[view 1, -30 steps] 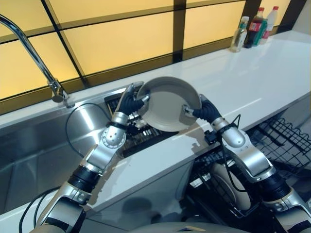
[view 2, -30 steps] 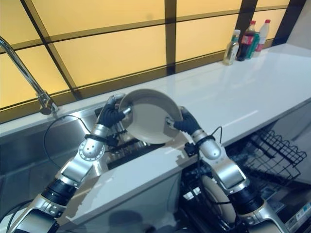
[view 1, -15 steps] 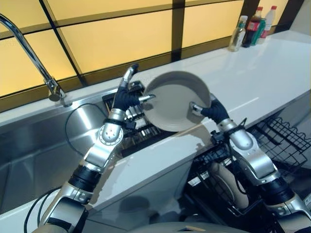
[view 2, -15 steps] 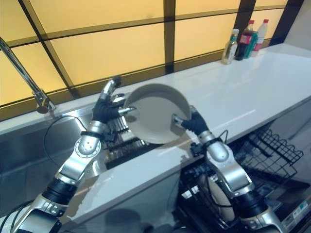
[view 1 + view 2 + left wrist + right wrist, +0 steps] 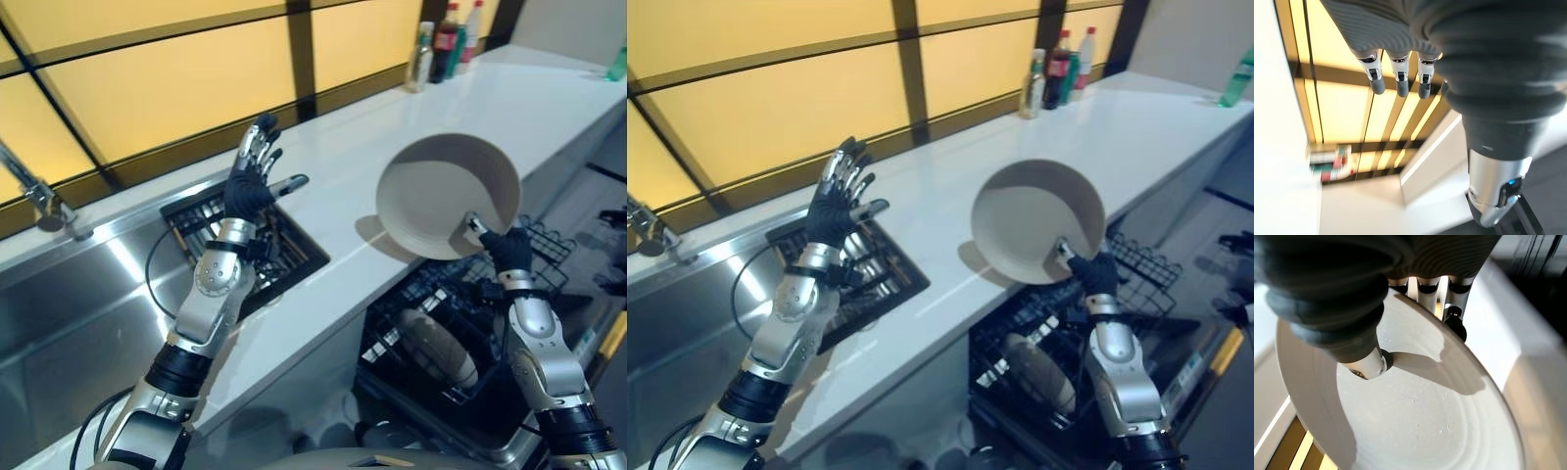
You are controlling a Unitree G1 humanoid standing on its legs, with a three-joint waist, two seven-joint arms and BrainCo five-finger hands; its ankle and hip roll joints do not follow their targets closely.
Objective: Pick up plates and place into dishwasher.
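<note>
Right robot hand (image 5: 505,247) pinches a grey plate (image 5: 446,194) above the dishwasher rack (image 5: 441,338); left robot hand (image 5: 250,186) raised, fingers spread, over the counter (image 5: 372,147).

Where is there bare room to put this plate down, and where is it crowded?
Bare white countertop runs from the sink rack to the bottles. The dishwasher rack looks open at its far end; a plate crowds its near side. The right hand pinches the plate.
</note>
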